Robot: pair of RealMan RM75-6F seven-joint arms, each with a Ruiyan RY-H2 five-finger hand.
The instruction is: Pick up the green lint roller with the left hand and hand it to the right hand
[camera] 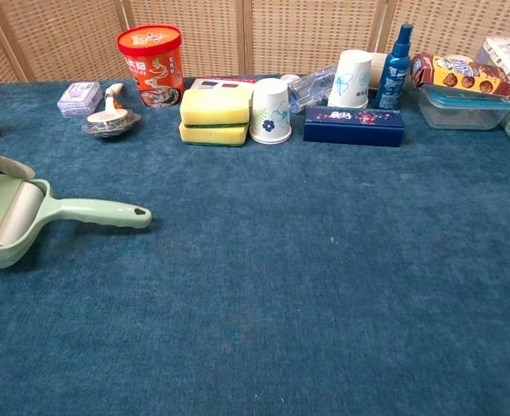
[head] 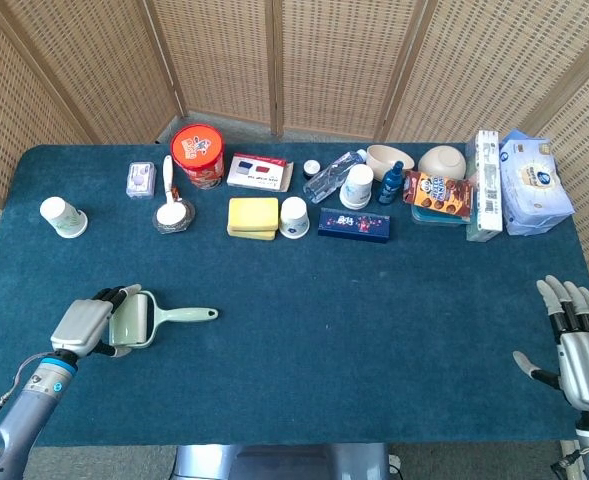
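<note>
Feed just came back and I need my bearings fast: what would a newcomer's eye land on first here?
First, the left hand at the near left of the blue table, its fingers curled over the head of the green lint roller, whose handle points toward the middle. Next, the crowded row of items along the far edge, led by the red tub. The right hand waits at the near right corner with its fingers spread, holding nothing.

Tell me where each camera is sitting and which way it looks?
Head view: sits high, looks steeply down on the whole blue table; shows the left hand at the green lint roller and the right hand at the near right corner.
Chest view: sits low, looks level across the table toward the wicker screen; only left fingertips show.
Shared: roller, red tub, yellow sponges.
</note>
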